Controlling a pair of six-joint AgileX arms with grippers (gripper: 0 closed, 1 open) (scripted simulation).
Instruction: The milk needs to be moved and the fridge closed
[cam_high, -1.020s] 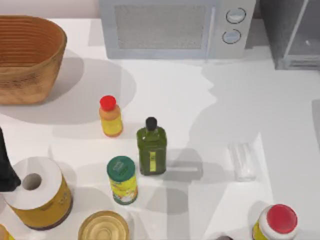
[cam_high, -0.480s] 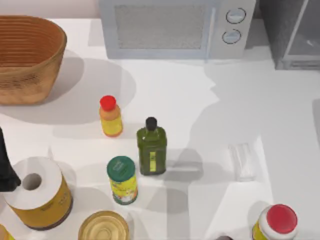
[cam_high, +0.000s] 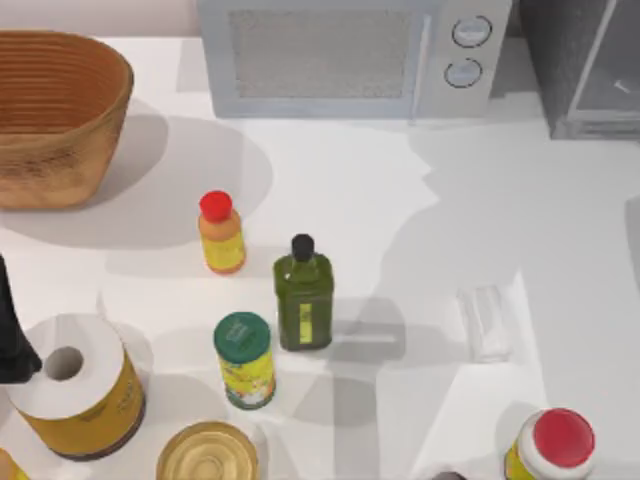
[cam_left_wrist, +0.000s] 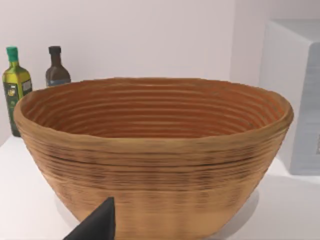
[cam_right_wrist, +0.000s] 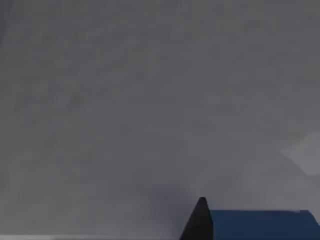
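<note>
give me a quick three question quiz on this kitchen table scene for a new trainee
1. True or false: the orange bottle has a red cap.
2. Which thing stands nearest the green bottle? A) the basket B) the green-lidded can C) the microwave
3. Fill in: in the right wrist view, a blue-topped thing, likely the milk, sits beside a dark fingertip against a plain ____ surface.

Key: 1 true. 2 B. 3 grey.
</note>
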